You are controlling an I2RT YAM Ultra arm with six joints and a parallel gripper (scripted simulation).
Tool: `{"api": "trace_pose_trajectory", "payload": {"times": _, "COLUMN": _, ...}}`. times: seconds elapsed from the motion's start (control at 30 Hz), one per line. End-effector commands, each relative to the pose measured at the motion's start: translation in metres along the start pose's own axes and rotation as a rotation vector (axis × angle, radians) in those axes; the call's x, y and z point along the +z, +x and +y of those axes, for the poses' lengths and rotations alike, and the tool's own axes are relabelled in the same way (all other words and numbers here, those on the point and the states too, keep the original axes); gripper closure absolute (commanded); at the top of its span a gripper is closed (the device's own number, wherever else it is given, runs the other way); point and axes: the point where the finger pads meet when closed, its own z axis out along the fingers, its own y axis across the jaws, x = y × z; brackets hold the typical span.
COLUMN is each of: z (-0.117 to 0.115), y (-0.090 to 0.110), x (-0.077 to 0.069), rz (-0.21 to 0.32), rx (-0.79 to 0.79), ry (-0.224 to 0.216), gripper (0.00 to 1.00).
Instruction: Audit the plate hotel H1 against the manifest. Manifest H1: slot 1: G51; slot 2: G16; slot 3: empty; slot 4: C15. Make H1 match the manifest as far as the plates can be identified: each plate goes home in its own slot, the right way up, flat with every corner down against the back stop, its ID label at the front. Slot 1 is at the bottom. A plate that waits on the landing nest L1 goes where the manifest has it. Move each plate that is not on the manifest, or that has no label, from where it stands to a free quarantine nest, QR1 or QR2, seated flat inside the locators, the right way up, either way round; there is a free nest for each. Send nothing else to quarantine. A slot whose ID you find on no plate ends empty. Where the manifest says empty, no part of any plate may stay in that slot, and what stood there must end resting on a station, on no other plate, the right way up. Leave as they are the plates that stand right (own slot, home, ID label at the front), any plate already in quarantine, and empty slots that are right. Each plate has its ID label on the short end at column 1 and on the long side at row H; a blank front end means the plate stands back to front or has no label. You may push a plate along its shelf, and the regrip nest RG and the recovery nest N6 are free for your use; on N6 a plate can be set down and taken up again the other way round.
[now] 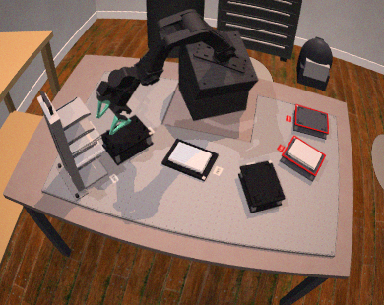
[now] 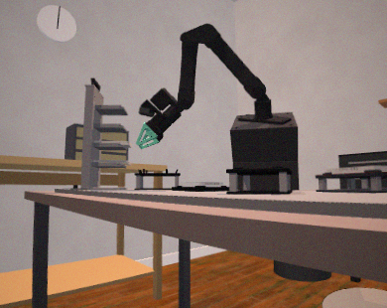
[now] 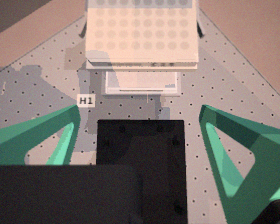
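Observation:
The plate hotel H1 [image 1: 55, 129] [image 2: 90, 134] stands at the table's left. In the wrist view a cream plate [image 3: 142, 32] with rows of wells lies on its lower-middle shelf, and a paler plate [image 3: 142, 82] shows on a lower shelf. The marks on the cream plate's front end are too small to read. The tag H1 [image 3: 85, 100] lies on the mat. My gripper [image 1: 110, 116] [image 2: 149, 136] [image 3: 139, 111] is open and empty. It hangs above an empty black nest [image 1: 132, 143] [image 3: 141, 160] just in front of the hotel, pointing at the hotel.
A white plate [image 1: 188, 156] lies on a flat black nest mid-table. Another black nest [image 1: 261, 186] stands to its right. Two red-rimmed quarantine nests are at the far right, one with a dark plate [image 1: 311, 119], one with a white plate [image 1: 304, 153]. The arm's base block [image 1: 216, 81] is behind.

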Motion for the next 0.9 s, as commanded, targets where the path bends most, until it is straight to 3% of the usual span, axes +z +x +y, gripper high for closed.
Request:
{"api": "trace_pose_trajectory", "payload": {"times": 0.0, "z": -0.001, "y": -0.01, "x": 0.0, "rz": -0.021, "rx": -0.005, "ry": 0.007, "gripper": 0.0}}
{"api": "trace_pose_trajectory", "payload": {"times": 0.87, "z": -0.002, "y": -0.034, "x": 0.023, "rz": -0.022, "rx": -0.006, "ry": 0.007, "gripper": 0.0}}
